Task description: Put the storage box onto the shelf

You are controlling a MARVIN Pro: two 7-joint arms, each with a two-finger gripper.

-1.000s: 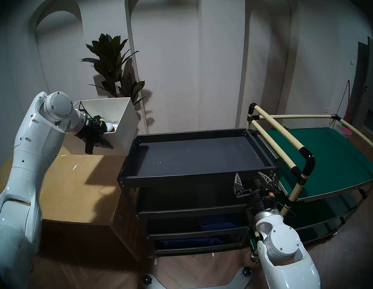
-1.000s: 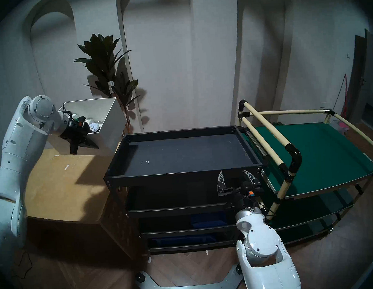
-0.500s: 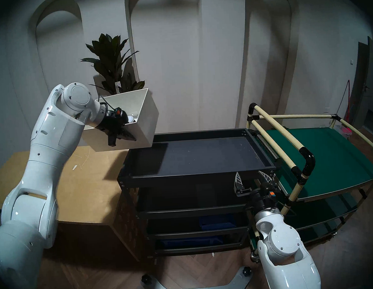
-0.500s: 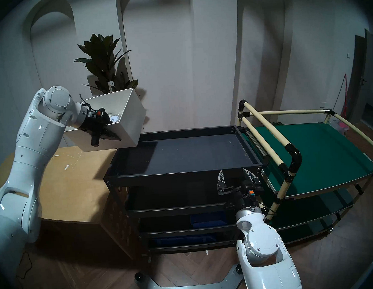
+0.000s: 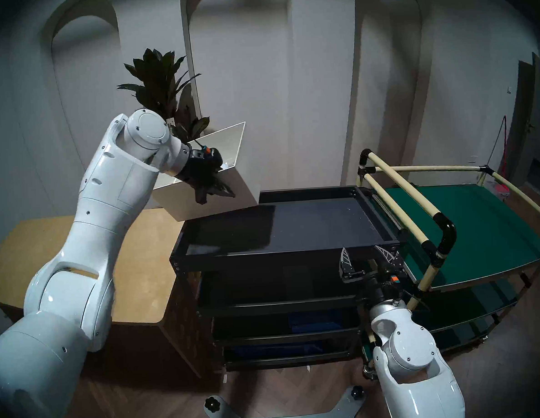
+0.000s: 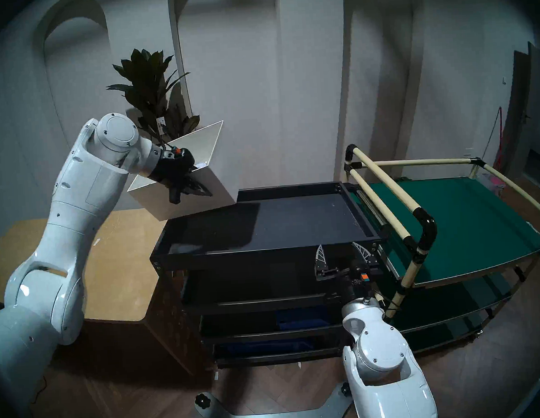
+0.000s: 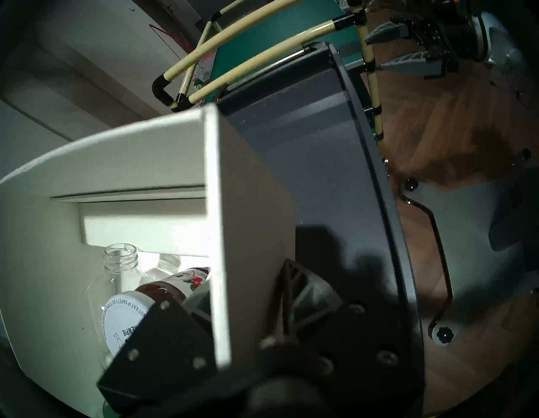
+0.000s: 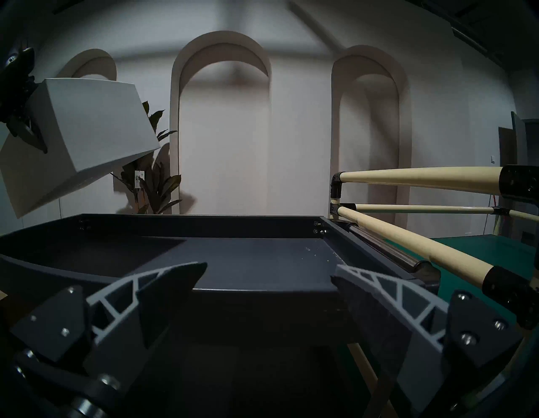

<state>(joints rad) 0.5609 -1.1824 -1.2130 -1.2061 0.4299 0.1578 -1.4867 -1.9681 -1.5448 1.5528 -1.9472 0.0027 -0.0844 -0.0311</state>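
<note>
The white storage box [image 5: 243, 194] hangs tilted in the air, its right lower corner over the left end of the black shelf's top tray [image 5: 284, 256]. My left gripper [image 5: 214, 191] is shut on the box's near wall, one finger inside and one outside, as the left wrist view [image 7: 245, 280] shows. The box [image 7: 250, 233] holds a clear bottle [image 7: 121, 262] and a white-lidded jar [image 7: 125, 321]. The box also shows in the other head view [image 6: 155, 204] and the right wrist view [image 8: 87, 122]. My right gripper [image 5: 363, 256] is open and empty at the tray's front right rim [image 8: 204, 224].
A tan wooden table [image 5: 108, 261] stands left of the shelf. A green cart with cream pipes [image 5: 468, 229] stands right of it. A potted plant [image 5: 160, 84] is behind the box. Blue bins [image 5: 313, 322] sit on the lower tiers.
My left arm has carried the box up and to the right, from above the table to over the shelf's left end, and the box has tilted more. The right arm has not moved.
</note>
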